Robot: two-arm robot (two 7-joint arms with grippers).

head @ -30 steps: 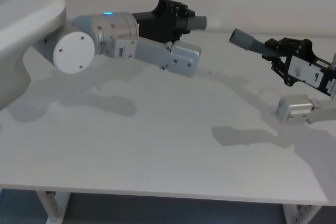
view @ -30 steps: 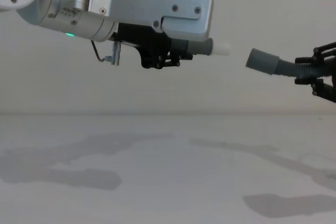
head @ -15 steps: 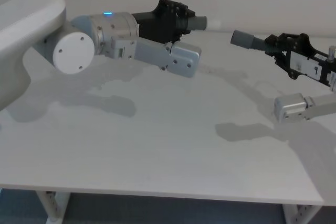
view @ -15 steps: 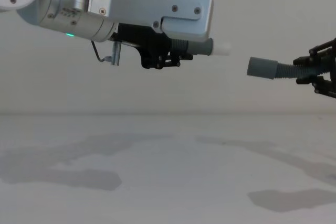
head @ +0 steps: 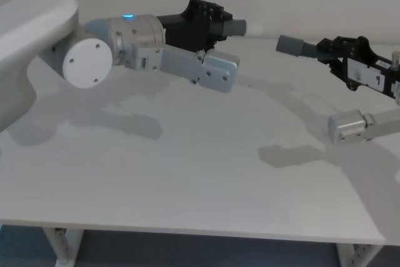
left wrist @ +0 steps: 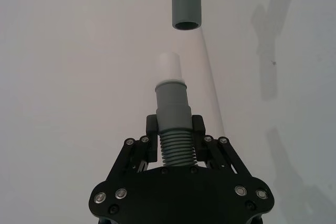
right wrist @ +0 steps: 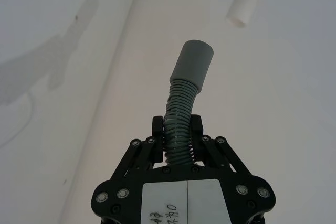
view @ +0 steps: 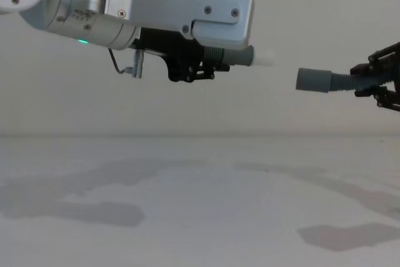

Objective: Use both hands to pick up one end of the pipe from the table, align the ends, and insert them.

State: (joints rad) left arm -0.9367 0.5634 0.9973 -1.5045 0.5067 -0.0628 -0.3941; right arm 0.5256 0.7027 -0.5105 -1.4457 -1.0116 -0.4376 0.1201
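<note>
Above the white table [head: 187,173], my left gripper [head: 203,23] is shut on the short dark grey pipe piece [view: 240,55]. Its whitish tip [view: 265,58] points toward the right arm. My right gripper [head: 340,54] is shut on the ribbed corrugated hose [right wrist: 181,108], whose smooth grey cuff [view: 312,80] faces that tip across a small gap. In the chest view the cuff sits a little lower than the tip. The left wrist view shows the left gripper [left wrist: 173,129], the tip [left wrist: 169,66] and the cuff's open mouth [left wrist: 185,6] nearly in line.
Both pieces hang well above the table [view: 187,204], which carries only the arms' shadows. The thick silver left arm [head: 125,45], with its glowing ring, stretches across the back left. A plain pale wall stands behind.
My right gripper has risen and levelled the hose, so the cuff now lies almost horizontal, facing the tip. The left arm has not moved.
</note>
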